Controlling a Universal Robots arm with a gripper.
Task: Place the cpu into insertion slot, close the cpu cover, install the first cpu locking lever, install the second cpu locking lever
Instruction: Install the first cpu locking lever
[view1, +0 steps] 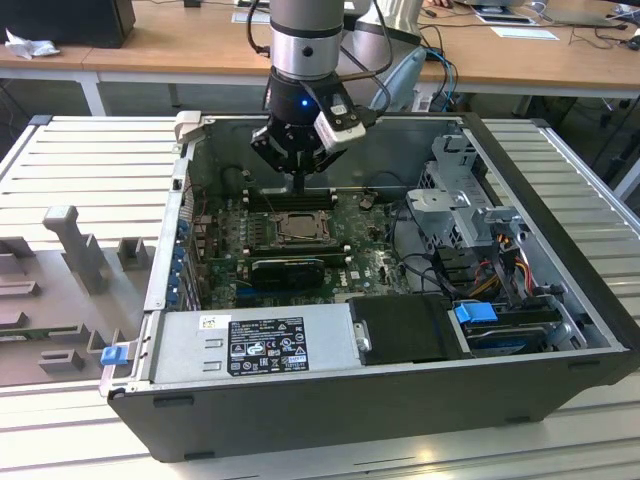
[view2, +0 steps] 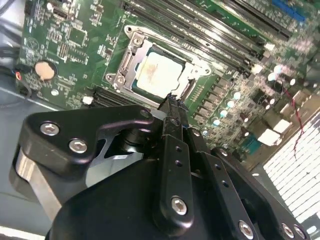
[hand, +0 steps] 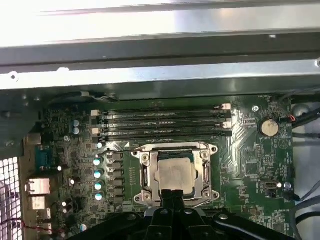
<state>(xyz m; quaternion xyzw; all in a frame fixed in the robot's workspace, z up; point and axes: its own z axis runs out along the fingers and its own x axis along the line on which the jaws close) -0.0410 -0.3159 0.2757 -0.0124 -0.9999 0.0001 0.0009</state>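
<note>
The cpu (hand: 175, 172) lies flat in the insertion slot (hand: 141, 196) on the green motherboard, its pale metal top showing through the window of the cpu cover (hand: 172, 148). The silver cover frame lies down around the chip in both wrist views, cpu (view2: 157, 72), cover (view2: 131, 60). My gripper (hand: 170, 192) hovers just over one edge of the socket, fingers pressed together with nothing between them. In the second wrist view the gripper (view2: 172, 102) tip points at the socket's near edge. From the exterior view the gripper (view1: 300, 188) hangs just above the cpu (view1: 297, 228).
Long black memory slots (hand: 160, 125) run beside the socket. The open computer case holds a power supply (view1: 255, 340), a black card (view1: 290, 270), a drive cage (view1: 460, 200) and cables (view1: 490, 270). The case wall (hand: 160, 55) rises close behind the board.
</note>
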